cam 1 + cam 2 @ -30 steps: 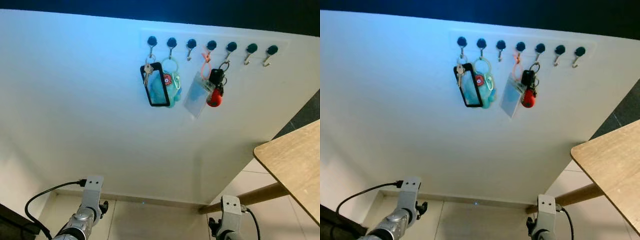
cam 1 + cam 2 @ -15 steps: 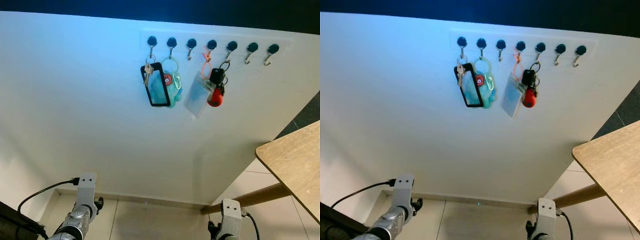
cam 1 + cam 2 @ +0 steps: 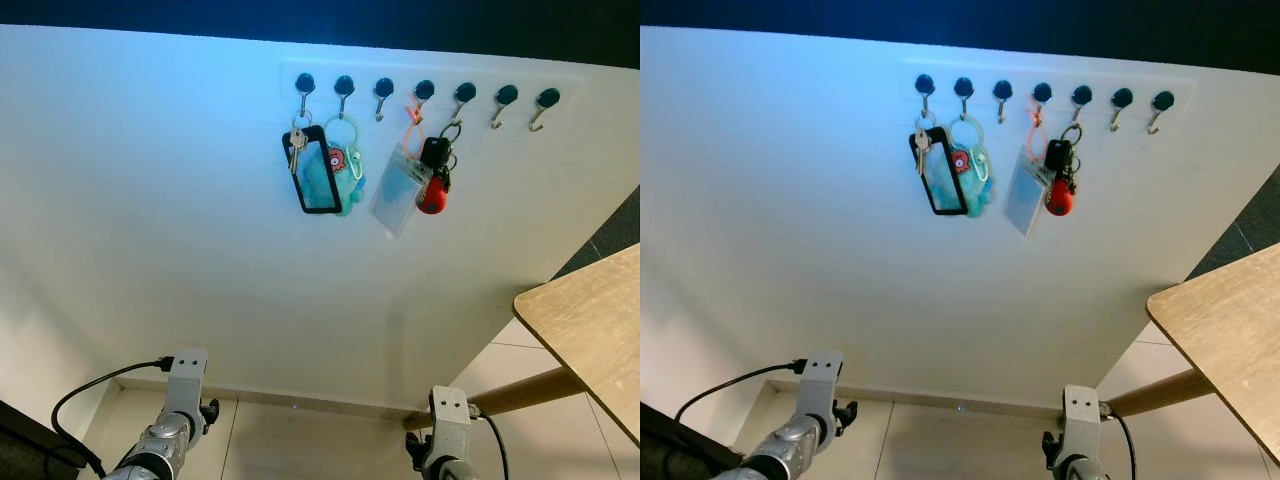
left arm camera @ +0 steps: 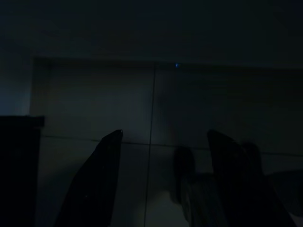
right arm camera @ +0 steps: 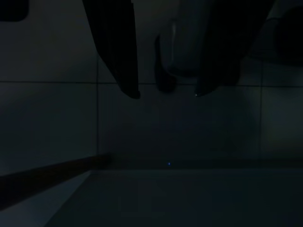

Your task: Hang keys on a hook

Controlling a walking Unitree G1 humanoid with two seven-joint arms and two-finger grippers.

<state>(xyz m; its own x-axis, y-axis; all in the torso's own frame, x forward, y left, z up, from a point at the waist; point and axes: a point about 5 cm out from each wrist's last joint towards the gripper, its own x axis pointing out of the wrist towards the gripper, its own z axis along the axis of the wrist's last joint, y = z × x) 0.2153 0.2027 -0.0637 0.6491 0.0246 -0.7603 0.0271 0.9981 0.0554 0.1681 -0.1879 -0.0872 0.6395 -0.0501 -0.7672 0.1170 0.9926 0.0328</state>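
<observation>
A silver key [image 3: 293,148] on a ring with a black-framed tag [image 3: 318,182] hangs from hook 1 [image 3: 304,88], the leftmost of 7 dark-knobbed hooks in a row on a white rail [image 3: 430,90] high on the wall. Hook 2 [image 3: 343,90] next to it carries a pale green ring with a blue plush charm [image 3: 342,170] tucked behind the black tag. Hook 3 [image 3: 383,94] is bare; hook 4 [image 3: 423,94] holds an orange loop with a clear card sleeve [image 3: 399,192] hanging tilted; hook 5 [image 3: 462,97] holds a black fob and a red charm [image 3: 433,192] just beside the sleeve. Hooks 6 [image 3: 505,100] and 7 [image 3: 544,103] are bare. The wall [image 3: 180,220] is plain white, lit bluish near the top, and meets a pale tiled floor [image 3: 300,440] at a low skirting. To the robot's right a light wooden table [image 3: 590,320] juts in on a round slanting leg [image 3: 520,392], narrowing the floor on that side; the floor to the left is open up to a dark edge at the corner. Both arms hang low. In the dark wrist views the left gripper [image 4: 163,179] and the right gripper [image 5: 166,56] each point at the floor tiles with fingers spread wide, nothing between them.
</observation>
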